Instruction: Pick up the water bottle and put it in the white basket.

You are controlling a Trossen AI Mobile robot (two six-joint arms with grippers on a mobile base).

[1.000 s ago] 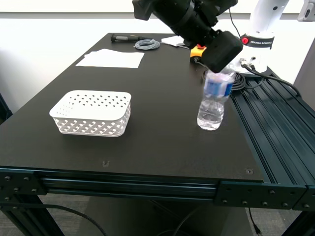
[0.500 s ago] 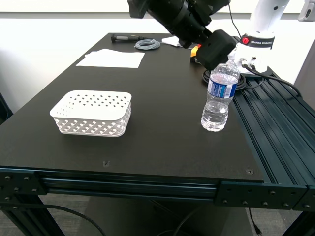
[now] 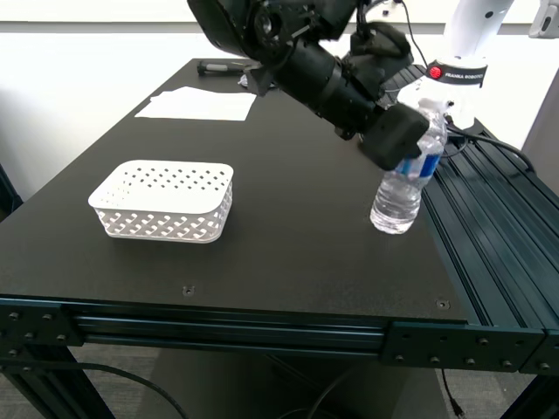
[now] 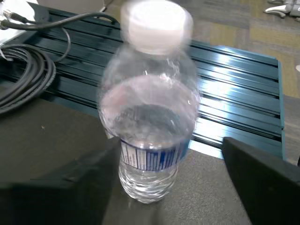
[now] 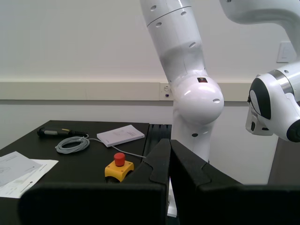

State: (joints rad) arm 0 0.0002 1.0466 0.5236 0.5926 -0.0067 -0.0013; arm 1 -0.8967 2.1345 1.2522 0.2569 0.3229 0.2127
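My first hand (image 4: 164, 183) is wide open, its two dark fingers (image 4: 70, 187) standing on either side of the water bottle (image 4: 151, 117) without visibly touching it. The bottle stands upright on the table (image 4: 51, 136), white cap on top, its blue-and-white label level with the fingers; it looks blurred in the first wrist view. In the exterior view the same hand (image 3: 400, 138) sits against the upper part of the bottle (image 3: 400, 194), covering part of the label, near the table's edge toward the exterior view's right. Just beyond the bottle lie ribbed dark rails (image 4: 234, 93) and a coil of black cable (image 4: 23, 79).

My second hand (image 5: 169, 164) has its fingers pressed together with nothing between them; it faces a red button on a yellow box (image 5: 119, 168), a grey cable coil (image 5: 71, 145), a booklet (image 5: 120, 135) and a white robot arm (image 5: 190, 84).

The white basket (image 3: 163, 201) sits well apart from the bottle, toward the exterior view's left, nothing visible inside. White paper sheets (image 3: 197, 104) lie farther back on the table (image 3: 288, 236).
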